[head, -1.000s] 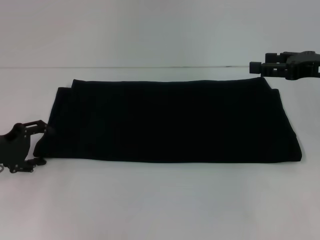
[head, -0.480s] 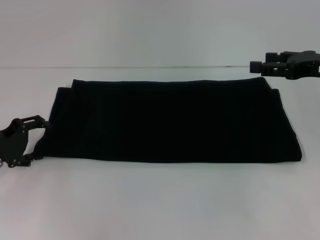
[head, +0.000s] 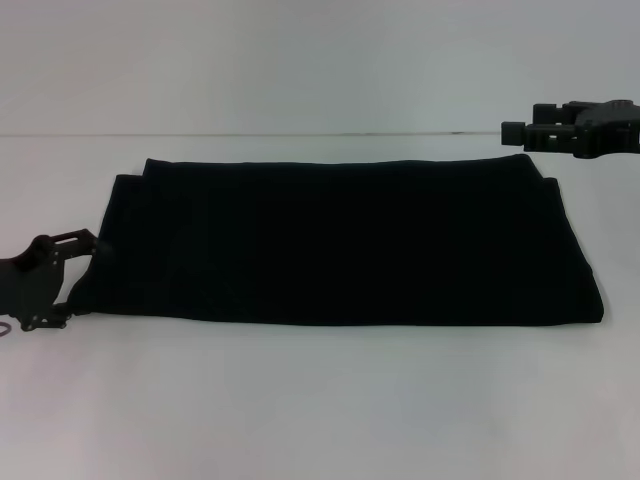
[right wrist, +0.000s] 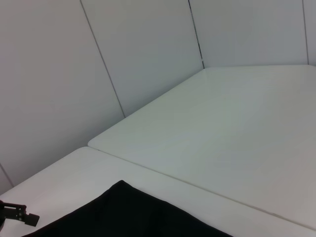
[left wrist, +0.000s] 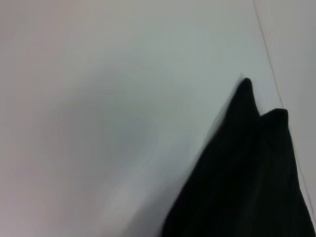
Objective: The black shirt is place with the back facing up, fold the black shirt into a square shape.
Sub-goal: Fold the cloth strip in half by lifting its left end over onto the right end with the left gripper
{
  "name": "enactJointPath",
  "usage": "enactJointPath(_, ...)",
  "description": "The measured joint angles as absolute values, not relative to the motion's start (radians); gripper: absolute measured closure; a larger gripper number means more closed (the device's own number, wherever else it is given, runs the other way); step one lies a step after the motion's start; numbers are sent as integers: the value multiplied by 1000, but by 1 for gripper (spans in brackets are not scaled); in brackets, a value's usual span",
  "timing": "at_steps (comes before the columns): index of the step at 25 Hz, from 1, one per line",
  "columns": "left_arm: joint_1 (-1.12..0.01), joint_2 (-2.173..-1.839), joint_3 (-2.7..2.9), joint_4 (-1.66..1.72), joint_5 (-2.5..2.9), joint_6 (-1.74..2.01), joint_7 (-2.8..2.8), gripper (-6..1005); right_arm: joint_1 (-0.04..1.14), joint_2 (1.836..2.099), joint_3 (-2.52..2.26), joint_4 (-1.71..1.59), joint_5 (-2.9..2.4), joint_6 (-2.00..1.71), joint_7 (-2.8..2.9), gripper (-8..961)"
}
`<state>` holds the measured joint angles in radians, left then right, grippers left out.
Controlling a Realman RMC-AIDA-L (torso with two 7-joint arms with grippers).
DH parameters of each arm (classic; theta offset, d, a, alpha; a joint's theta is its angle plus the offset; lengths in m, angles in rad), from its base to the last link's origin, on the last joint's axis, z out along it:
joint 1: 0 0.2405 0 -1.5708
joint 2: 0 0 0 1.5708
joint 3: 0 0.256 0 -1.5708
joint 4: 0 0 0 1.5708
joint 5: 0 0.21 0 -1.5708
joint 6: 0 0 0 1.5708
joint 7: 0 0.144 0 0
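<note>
Left gripper (head: 60,275) low at eight o'clock, near the frame edge. Right gripper (head: 515,132) raised at two o'clock, fingers pointing inward.

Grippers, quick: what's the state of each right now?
Left gripper: open, straddling the black shirt's near left corner.
Right gripper: open; raised above the far right corner, holding nothing.

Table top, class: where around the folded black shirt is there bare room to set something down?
Bare white table runs along the black shirt's near edge, widest there. A narrower strip lies between its far edge and the table seam. Tighter spots: the shirt's near left corner, where the left claw sits, and above its far right corner, where the right claw hangs.
</note>
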<state>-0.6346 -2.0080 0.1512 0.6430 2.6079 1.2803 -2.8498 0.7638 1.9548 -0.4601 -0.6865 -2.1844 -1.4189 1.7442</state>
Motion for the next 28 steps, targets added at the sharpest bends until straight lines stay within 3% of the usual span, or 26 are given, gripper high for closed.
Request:
enactJointPath(9,-639,-2008,159,643,2616,1283,-2779,138,764,1953,-460,-689,-2184,-1419,1744,150)
enactJointPath(11,-638,-2008,161,643,2634,1276,-2769,340,764,1952,-460,-689,-2182,-1419,1744,150)
enactJointPath(18,-635,-2009,182,642,2652,1260,-2728,586,762,1951,-461,-689,-2172,-1419,1744,150)
enactJointPath(28,-636,-2007,182,635,2658,1254,-2642,793,762,1953,-460,-689,-2172,-1425,1746,150)
